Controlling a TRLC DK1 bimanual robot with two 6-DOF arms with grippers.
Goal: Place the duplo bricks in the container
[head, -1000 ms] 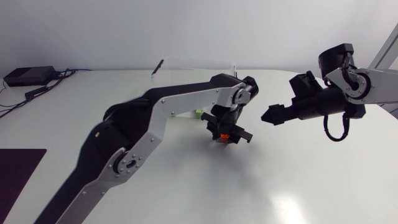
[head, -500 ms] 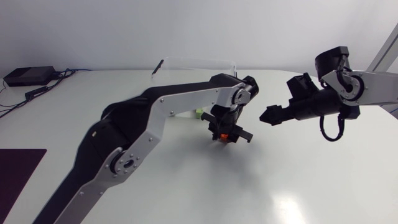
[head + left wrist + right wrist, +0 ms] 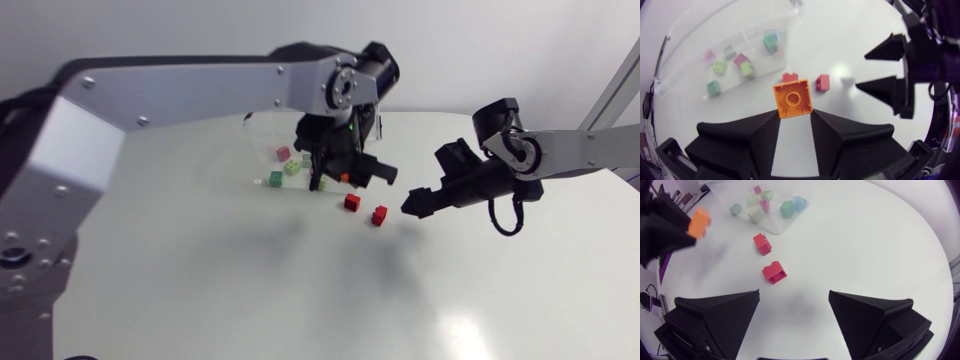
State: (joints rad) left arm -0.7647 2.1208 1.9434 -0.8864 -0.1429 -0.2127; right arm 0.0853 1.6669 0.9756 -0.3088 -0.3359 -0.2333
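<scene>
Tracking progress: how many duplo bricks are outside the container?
3. A red brick lies on the table by the container; a second red brick lies farther out; an orange brick is in the left gripper. Others may be hidden.

White table [image 3: 200,290]: smooth, faintly glossy top; soft grey shadows across middle; bright glare patch near front edge.

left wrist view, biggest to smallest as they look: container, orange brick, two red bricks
1. container
2. orange brick, inflated by closeness to the camera in the left claw
3. red brick nearer the container and farther red brick: alike, unranked
</scene>
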